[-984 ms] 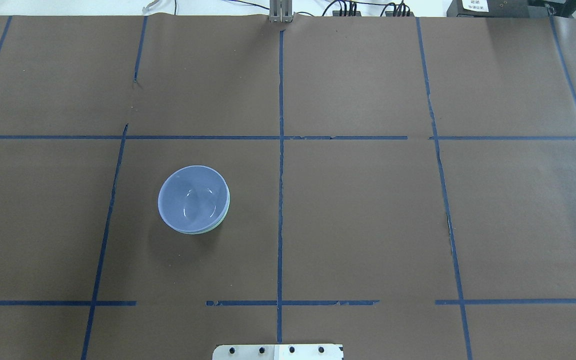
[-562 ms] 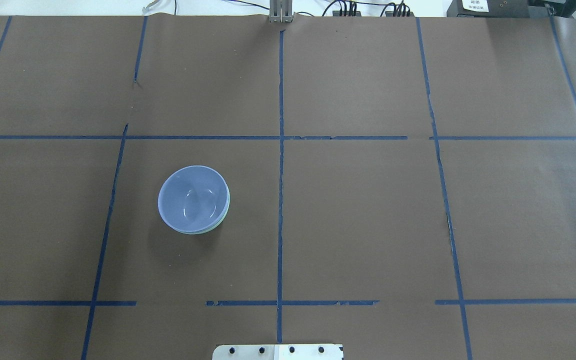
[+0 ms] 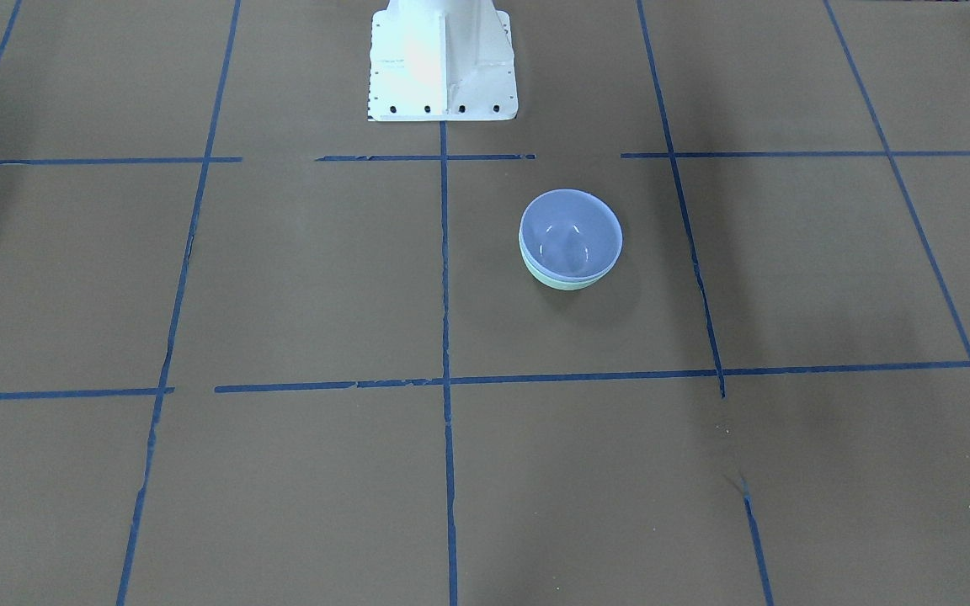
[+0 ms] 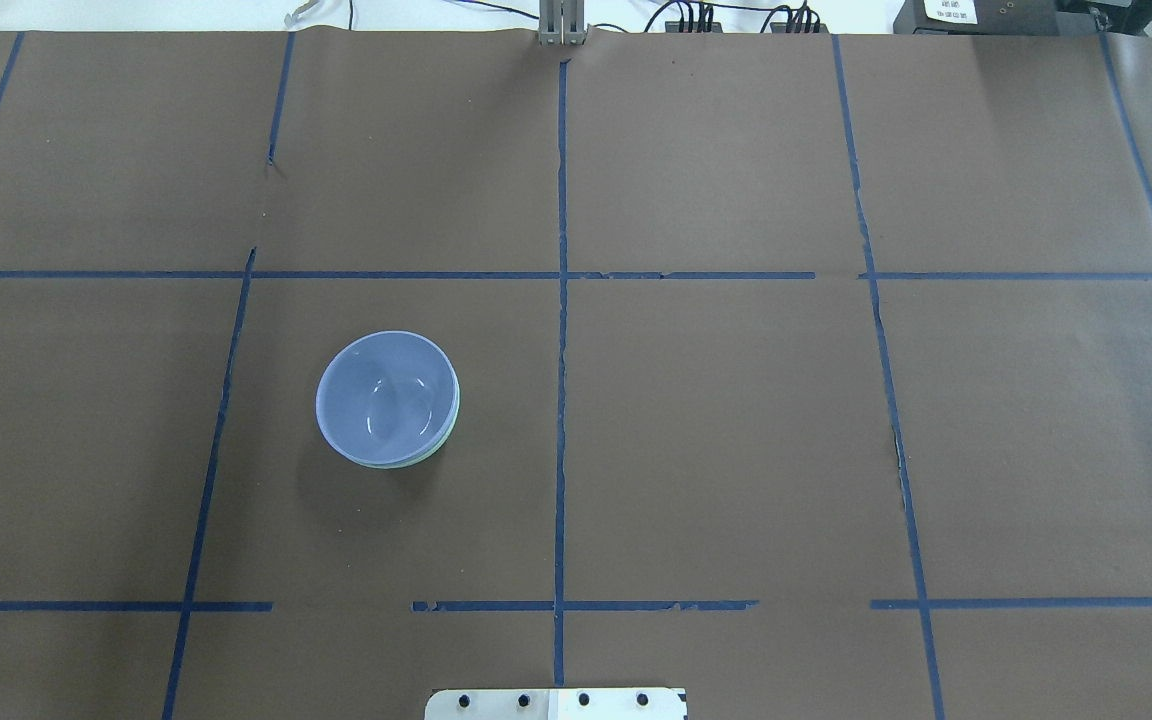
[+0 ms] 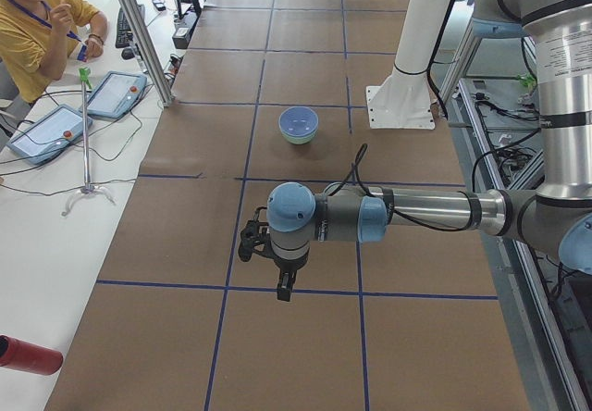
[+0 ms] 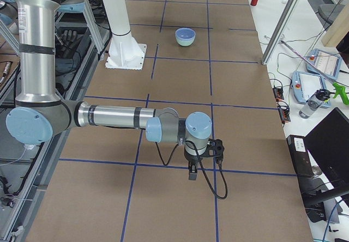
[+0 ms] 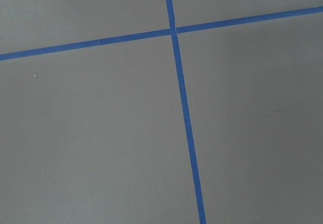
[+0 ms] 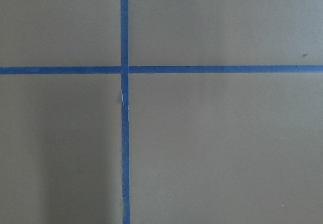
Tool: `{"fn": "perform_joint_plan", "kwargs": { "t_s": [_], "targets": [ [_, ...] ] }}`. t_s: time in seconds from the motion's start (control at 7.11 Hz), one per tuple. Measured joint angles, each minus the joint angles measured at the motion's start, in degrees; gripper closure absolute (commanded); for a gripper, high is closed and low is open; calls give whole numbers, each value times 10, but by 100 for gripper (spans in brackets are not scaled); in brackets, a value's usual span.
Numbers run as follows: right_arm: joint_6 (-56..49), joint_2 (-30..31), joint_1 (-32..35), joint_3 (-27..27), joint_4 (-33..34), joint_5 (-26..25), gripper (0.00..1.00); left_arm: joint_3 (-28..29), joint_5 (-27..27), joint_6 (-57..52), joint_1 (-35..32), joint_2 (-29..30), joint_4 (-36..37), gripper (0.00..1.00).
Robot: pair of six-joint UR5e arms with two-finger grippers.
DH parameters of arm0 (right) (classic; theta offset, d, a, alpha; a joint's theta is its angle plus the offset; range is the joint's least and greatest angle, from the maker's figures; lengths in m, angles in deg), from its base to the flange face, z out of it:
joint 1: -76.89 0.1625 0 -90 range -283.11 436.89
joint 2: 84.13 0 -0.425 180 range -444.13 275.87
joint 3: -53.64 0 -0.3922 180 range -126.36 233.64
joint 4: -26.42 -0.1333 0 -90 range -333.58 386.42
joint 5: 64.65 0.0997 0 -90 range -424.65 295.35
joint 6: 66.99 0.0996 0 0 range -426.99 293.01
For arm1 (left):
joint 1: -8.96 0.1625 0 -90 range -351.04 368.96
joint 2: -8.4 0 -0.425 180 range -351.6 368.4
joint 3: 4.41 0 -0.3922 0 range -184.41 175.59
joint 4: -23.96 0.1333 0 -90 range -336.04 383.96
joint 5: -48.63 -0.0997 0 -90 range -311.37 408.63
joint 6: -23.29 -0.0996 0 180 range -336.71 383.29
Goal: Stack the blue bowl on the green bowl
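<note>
While the blue bowl [image 4: 386,395] is nested in the green bowl [image 3: 571,285], the left gripper [image 5: 285,291] and right gripper [image 6: 191,174] are held well away, their opening not discernible.

Blue bowl [image 4: 386,395] and green bowl [image 3: 571,285]: both smooth and glossy, either plastic or glazed ware (cannot tell which), with sharp white highlights on the blue inner wall. Table cover [image 4: 736,430]: matt brown paper-like sheet, faintly creased and torn in a few spots, crossed by blue tape [image 4: 561,400] of dull finish with ragged, chipped edges. Robot base [image 3: 443,59]: white painted metal with a bright sheen; the left arm [image 5: 430,212] has a satin silver metal tube and smooth pale-blue joint caps [image 5: 290,209] that look like plastic.
</note>
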Motion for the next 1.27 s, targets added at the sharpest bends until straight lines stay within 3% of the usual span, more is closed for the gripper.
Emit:
{"fn": "perform_joint_plan", "kwargs": {
  "t_s": [1.27],
  "targets": [
    [0, 0, 0, 0, 0, 0, 0, -8, -6, 2, 0, 1, 0, 0]
  ]
}}
